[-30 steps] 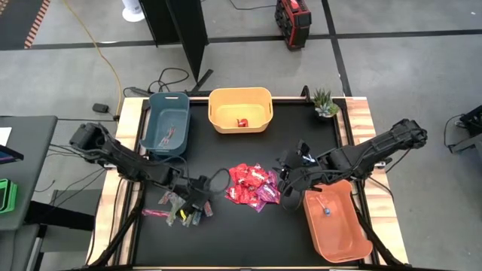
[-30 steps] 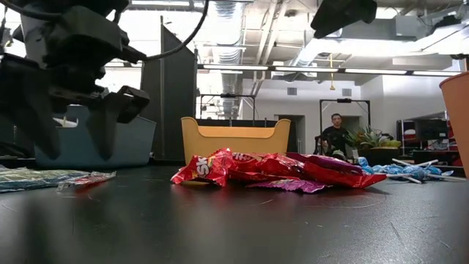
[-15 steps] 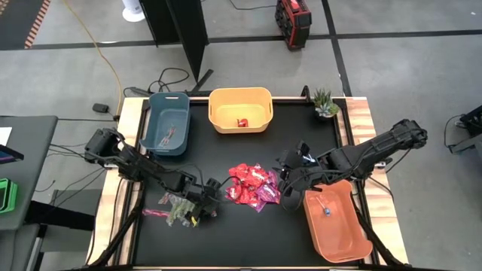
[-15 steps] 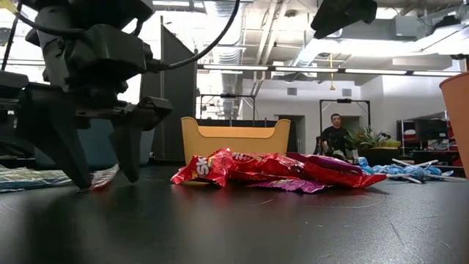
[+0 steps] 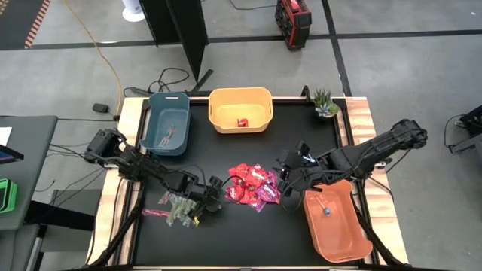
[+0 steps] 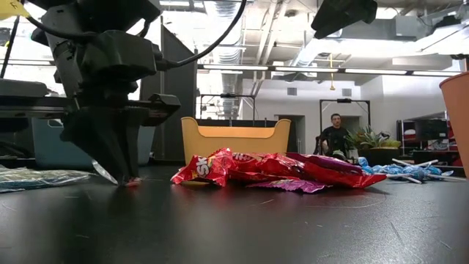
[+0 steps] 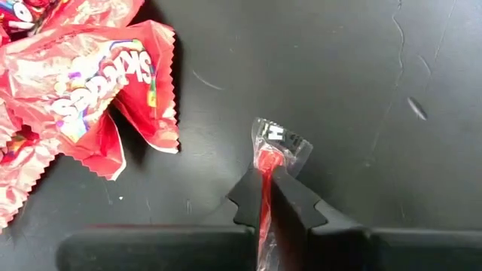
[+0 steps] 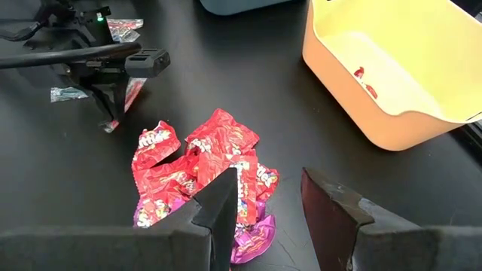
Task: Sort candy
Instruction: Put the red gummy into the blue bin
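Floor (image 5: 422, 83): grey concrete, dark seam lines
Ceiling (image 6: 256, 29): exposed ducts, strip lights
Far wall (image 6: 308, 95): white
Partition (image 5: 184, 30): black, upright

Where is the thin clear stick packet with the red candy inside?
The thin clear stick packet is pinched in the left gripper on the black table, just left of the red square packets.

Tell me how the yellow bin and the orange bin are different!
The yellow bin sits at the table's far edge in the middle; the orange bin sits at the near right, beside the right arm. The yellow bin holds a small red sweet; the orange bin holds one blue lollipop. The orange bin looks longer. Both are open plastic bins, nearly empty.
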